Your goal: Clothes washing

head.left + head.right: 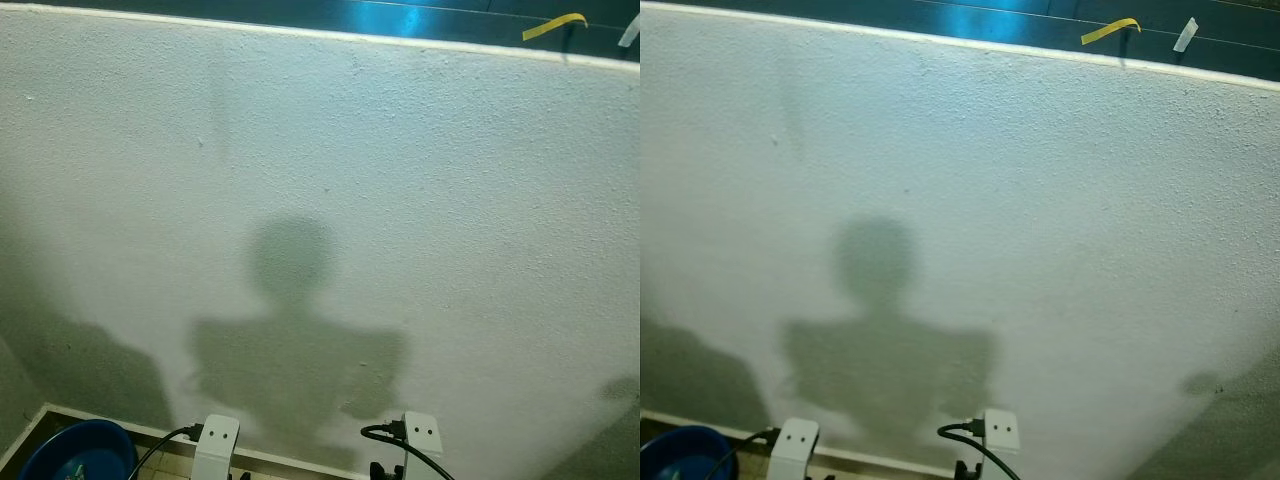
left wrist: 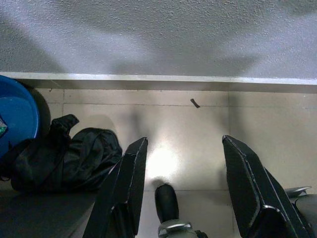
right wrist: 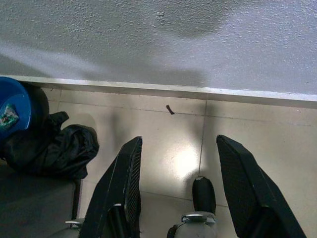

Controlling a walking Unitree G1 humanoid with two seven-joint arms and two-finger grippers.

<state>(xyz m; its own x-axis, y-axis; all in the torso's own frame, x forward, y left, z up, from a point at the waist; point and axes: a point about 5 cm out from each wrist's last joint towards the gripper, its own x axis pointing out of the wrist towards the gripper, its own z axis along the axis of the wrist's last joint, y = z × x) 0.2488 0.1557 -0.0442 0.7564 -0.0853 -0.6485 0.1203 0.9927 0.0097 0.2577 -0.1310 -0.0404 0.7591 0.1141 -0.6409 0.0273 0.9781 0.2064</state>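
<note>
Black fingers of the left claw (image 2: 181,193) hang spread wide over pale glossy floor tiles (image 2: 168,119), holding nothing; the right claw (image 3: 178,191) is likewise wide apart and empty above the same tiles. Both arms seem to be held still out in front of the robot.

Judged against the task, this looks like an approach or search step: no clothing is in hand, and the robot stands facing a rough white plastered wall (image 1: 420,180) that bears its own grey shadow (image 1: 295,330). The task's thing, a crumpled black garment (image 2: 69,158), lies on the floor to the robot's left, touching or just beside a round blue plastic basin (image 2: 15,124).

The next move probably calls for turning left and bending down, then bringing the left claw over the heap before closing on a fold of cloth.

From the head views come the wall, its top edge with a strip of yellow tape (image 1: 555,24), the two white wrist brackets with black cables, and a part of the basin's rim at the lower left. From the wrist views come the garment, the white skirting board (image 3: 148,85) and a small dark scrap (image 3: 170,109) on the tiles.
</note>
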